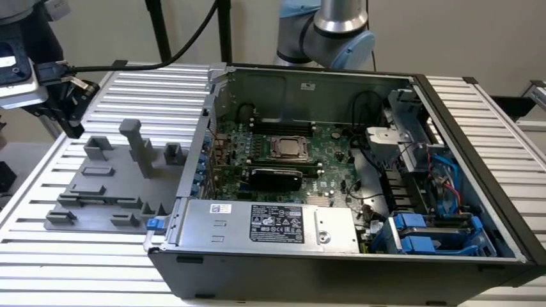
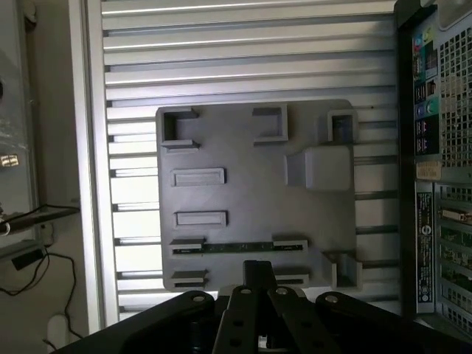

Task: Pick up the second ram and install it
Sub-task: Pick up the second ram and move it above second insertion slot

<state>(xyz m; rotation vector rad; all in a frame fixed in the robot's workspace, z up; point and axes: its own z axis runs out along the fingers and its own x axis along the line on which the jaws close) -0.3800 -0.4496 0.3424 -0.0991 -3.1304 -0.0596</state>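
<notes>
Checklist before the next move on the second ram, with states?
1. Ram seated on edge in fixture holders: ok.
2. Gripper over the fixture, ram in the wrist view: ok.
3. Ram gripped: not ok, it sits in the fixture.
4. Case open, motherboard exposed: ok.
5. Free slot on motherboard: cannot tell.

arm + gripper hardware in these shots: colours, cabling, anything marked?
The arm is a silver-grey tube with pale blue joint caps. The gripper is a matte black linkage with round silver pivot pins. A black cable runs to the wrist end, which carries a white-and-black housing. No legible markings.
</notes>
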